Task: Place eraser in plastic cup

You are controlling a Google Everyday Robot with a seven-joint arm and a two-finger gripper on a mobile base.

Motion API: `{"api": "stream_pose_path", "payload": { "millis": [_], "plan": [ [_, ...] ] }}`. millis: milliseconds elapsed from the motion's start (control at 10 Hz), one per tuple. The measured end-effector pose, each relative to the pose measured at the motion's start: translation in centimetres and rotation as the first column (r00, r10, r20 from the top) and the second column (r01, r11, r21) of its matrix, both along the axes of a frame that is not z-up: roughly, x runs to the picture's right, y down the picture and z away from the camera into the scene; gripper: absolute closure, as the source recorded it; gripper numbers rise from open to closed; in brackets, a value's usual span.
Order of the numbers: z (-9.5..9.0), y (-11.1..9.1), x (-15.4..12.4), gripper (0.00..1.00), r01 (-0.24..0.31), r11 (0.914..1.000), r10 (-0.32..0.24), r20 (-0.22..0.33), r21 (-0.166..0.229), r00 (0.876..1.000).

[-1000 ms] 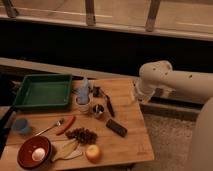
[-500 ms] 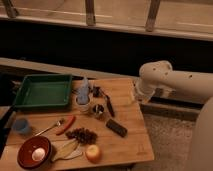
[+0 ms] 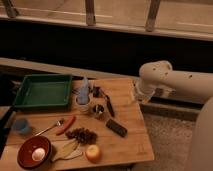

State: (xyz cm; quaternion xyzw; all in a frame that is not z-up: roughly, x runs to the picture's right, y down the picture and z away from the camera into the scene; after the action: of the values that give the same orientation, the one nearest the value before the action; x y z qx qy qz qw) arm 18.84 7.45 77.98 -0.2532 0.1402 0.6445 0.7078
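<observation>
The eraser [image 3: 116, 127], a flat dark block, lies on the wooden table [image 3: 131, 107] right of centre, angled. The plastic cup [image 3: 21, 126], small and light blue, stands upright near the table's left edge, far from the eraser. My white arm reaches in from the right and bends down at the table's right edge. The gripper [image 3: 138, 95] hangs there, open and holding nothing, up and to the right of the eraser.
A green tray [image 3: 42, 90] sits at the back left. A white cup with a blue thing [image 3: 82, 101], a dark shiny cup [image 3: 98, 111] and a black pen [image 3: 109, 105] cluster mid-table. Nearer the front are a red chili [image 3: 66, 125], an apple [image 3: 92, 152] and a red bowl [image 3: 25, 156].
</observation>
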Motion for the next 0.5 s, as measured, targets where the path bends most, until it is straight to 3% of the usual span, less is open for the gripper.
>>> {"api": "stream_pose_path", "payload": {
  "millis": [300,500],
  "plan": [
    [0.0,0.1,-0.1,0.40,0.024,0.9997,-0.024,0.005,-0.005,1.000],
    [0.0,-0.1,-2.0,0.40,0.104,0.9946,-0.103,0.054,-0.007,0.993]
  ]
}}
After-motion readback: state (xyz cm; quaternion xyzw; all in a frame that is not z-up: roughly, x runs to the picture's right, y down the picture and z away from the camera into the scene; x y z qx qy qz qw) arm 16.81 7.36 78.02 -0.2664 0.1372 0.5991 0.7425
